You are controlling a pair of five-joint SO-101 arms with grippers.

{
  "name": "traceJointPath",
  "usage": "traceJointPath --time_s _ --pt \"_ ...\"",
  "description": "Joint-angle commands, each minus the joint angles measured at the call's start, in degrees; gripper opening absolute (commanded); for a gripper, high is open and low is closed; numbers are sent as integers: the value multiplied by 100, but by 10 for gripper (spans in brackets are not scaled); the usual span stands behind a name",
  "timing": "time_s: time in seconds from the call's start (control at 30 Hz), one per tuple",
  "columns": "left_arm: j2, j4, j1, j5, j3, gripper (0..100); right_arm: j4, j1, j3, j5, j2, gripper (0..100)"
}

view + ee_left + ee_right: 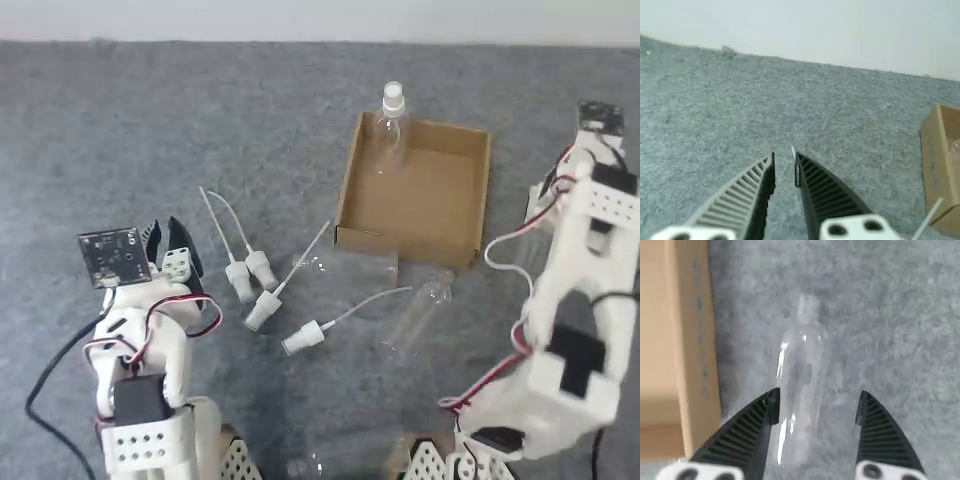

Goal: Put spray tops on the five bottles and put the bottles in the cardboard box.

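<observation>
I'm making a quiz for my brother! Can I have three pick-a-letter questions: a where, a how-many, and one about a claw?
1. Where is the bottle wearing a spray top? A) in the cardboard box B) in a claw C) on a shelf
2. How many loose spray tops lie on the carpet? A) two B) four C) seven
3. How is the right claw? A) open B) shut on a top C) shut, empty
Answers: 1 A, it sits in the box's corner. 2 B, four white tops lie there. 3 A, its fingers straddle a clear bottle.
</observation>
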Motion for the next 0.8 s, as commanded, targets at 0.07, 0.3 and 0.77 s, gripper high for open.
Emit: traceJointPath --time_s 0.07,0.3,0.77 --pt "-70 -132 26 9 -57 58 -66 -189 -1442 -607 1270 209" --pt "-70 -132 26 9 -57 58 -48 -145 -1890 -580 2193 135" --pt "563 536 35 -1380 -1024 58 1015 699 -1890 3103 2237 13"
